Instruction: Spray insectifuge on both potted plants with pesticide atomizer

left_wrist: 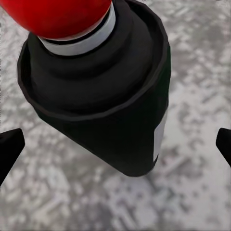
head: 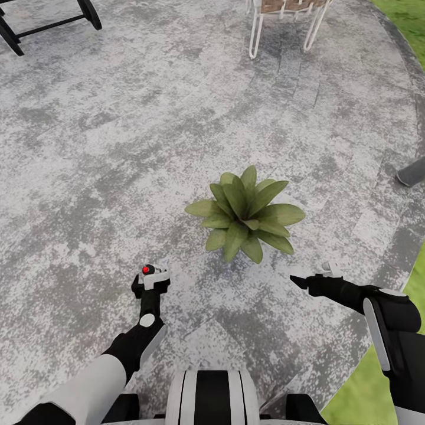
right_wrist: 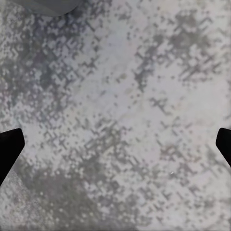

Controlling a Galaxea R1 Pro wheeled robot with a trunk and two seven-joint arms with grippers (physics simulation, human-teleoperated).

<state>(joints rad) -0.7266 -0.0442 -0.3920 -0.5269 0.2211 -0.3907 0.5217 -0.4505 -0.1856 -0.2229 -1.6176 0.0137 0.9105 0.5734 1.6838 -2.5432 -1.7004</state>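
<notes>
Before the open left gripper (head: pixel 150 282), low over the stone patio (head: pixel 88 177), the pesticide atomizer (left_wrist: pixel 103 91) stands unheld, red tip up. The right gripper (head: pixel 313 277) is spread and empty. A potted plant (head: pixel 245 213) lies just ahead, unspeckled; gripping and lifting the atomizer seem due next.

Bare patio (head: pixel 118 177) lies open between my left gripper (head: pixel 150 280) and the potted plant (head: pixel 245 213). Right gripper (head: pixel 304 278) sits near its leaves. White chair legs (head: pixel 283 26) and a dark frame (head: pixel 47 20) stand well apart, beyond.
</notes>
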